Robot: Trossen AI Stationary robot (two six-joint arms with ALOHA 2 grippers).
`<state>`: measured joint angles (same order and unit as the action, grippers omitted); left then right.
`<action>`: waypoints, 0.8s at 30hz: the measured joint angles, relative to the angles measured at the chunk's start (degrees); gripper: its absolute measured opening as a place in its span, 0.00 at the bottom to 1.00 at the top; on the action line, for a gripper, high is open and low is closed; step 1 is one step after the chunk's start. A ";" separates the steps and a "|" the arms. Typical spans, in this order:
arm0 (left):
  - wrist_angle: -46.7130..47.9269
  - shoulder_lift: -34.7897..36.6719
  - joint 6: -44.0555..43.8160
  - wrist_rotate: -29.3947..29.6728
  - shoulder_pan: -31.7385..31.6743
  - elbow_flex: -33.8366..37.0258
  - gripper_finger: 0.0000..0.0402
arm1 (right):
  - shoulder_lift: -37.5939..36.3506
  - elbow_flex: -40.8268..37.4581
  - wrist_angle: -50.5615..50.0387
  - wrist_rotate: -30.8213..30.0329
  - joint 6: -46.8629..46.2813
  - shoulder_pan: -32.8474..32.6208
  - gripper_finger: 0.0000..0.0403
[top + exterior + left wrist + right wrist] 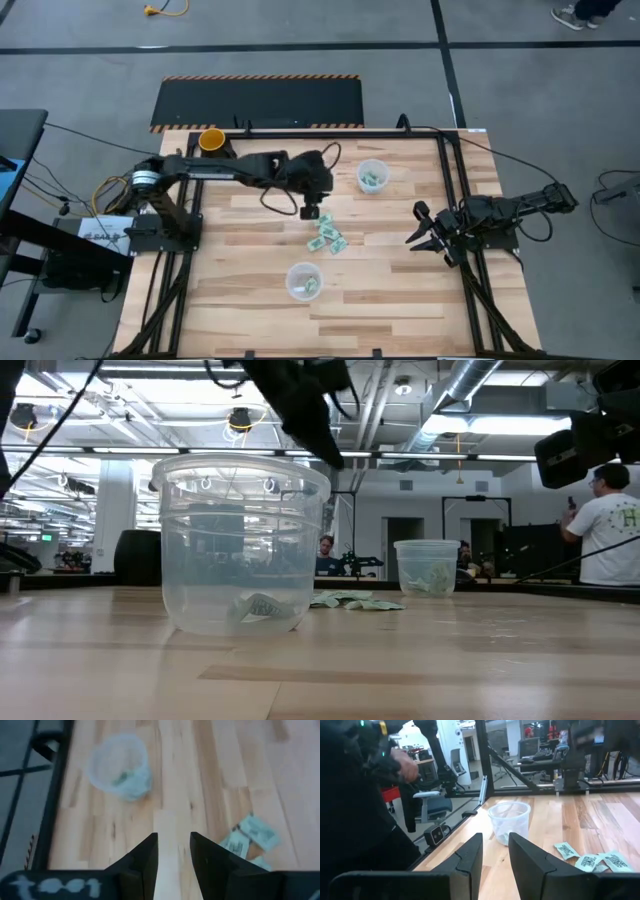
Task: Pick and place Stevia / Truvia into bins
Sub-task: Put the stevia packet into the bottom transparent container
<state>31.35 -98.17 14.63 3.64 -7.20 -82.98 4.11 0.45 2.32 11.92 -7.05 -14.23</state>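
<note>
Two bins: near cup (pixel 304 281), far cup (pixel 372 176), packets (pixel 327 236) loose between.
High: left gripper (pixel 310 211) above packets; right gripper (pixel 428 231) spread, table edge; orange cup (pixel 211 140) behind.
Low: near cup fills foreground.
Left wrist: fingers (pixel 145 857) narrowly parted, empty.

I see 2 clear round bins standing upright on the table. The far bin (pixel 372 177) sits right of centre with green-and-white packets bunched at its bottom. The near bin (pixel 304 281) stands toward the near edge and holds at least 1 packet (pixel 262 607) lying in its base. Between the 2, near the table's middle, a loose cluster of packets (pixel 328 236) lies flat, touching or overlapping, well apart from both bins.
</note>
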 joint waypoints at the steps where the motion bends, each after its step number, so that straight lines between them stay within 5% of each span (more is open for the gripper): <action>1: 0.01 -1.37 0.75 -0.09 0.10 -0.02 0.26 | -0.04 0.00 0.02 0.00 0.00 0.00 0.22; 13: -1.34 -11.55 7.52 -12.26 1.96 0.02 0.26 | 0.01 0.00 0.01 0.00 -0.02 -0.01 0.22; 24: 2.09 -14.54 7.87 -12.89 5.40 0.04 0.26 | 0.01 0.00 -0.01 0.00 -0.02 0.01 0.22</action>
<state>33.44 -112.71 22.50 -9.25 -1.80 -82.94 4.12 0.45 2.31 11.92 -7.07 -14.22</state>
